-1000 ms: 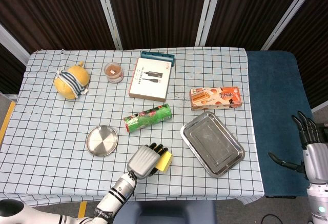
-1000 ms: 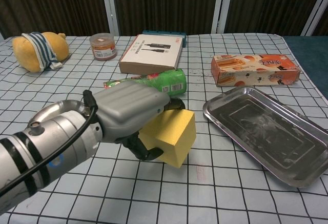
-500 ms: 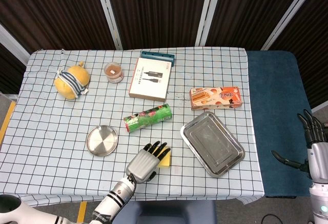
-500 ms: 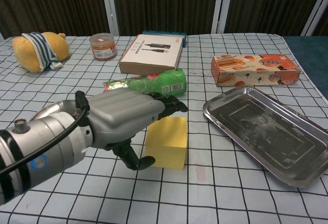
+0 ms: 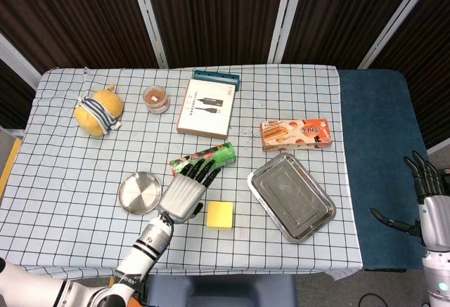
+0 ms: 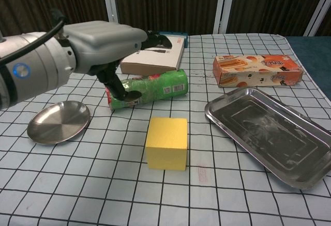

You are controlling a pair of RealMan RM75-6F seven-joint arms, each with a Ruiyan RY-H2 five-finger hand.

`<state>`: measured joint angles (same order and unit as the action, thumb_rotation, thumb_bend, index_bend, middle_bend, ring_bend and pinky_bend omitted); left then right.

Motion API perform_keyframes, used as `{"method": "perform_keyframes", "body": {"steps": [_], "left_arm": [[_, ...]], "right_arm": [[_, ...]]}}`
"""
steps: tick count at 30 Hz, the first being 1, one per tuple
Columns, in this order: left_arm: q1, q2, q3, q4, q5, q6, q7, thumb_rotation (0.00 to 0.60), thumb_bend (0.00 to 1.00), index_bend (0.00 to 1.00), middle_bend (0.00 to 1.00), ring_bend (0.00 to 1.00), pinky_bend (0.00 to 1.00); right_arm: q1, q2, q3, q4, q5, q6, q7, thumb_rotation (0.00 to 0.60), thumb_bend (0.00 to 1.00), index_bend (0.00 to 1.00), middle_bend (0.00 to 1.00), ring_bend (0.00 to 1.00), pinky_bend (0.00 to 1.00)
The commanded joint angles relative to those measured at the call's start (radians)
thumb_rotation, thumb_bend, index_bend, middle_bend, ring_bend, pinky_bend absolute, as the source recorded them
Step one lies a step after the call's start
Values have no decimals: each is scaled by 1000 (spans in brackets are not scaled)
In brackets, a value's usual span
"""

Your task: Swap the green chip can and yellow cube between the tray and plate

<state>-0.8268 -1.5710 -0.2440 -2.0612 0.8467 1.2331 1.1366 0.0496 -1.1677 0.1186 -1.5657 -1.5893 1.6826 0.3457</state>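
Green chip can point(image 6: 149, 88) lies under left hand's fingers point(image 6: 155, 39).

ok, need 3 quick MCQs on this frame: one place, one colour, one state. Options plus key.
1. Where is the yellow cube?
A. on the tray
B. on the cloth between plate and tray
C. on the plate

2. What colour is the snack box behind the tray?
A. orange
B. blue
C. black

3. How is the green chip can?
A. upright
B. lying on its side
C. inside the tray

Key: 1 B, the cube sits on bare checked cloth, plate and tray both empty. 2 A, its printed faces are orange. 3 B, it lies flat under the open left hand.
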Motion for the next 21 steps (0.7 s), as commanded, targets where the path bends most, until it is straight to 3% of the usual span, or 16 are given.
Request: {"method": "perform_keyframes", "body": {"steps": [1, 11, 21], "left_arm": [[-59, -21, -36, 76, -38, -53, -30, 600, 339, 0, 0, 0, 194], [-194, -158, -66, 303, -133, -144, -111, 600, 338, 0, 0, 0, 196], [-307, -294, -67, 536, -256, -151, -64, 600, 338, 0, 0, 0, 164]], "right_arm": [[-2, 1, -3, 0, -6, 4, 3, 600, 14, 0, 0, 0, 0], [-10, 22, -17, 7, -33, 20, 53, 600, 14, 0, 0, 0, 0], [-17, 33, -17, 15, -38, 35, 97, 600, 14, 0, 0, 0, 0]]}}
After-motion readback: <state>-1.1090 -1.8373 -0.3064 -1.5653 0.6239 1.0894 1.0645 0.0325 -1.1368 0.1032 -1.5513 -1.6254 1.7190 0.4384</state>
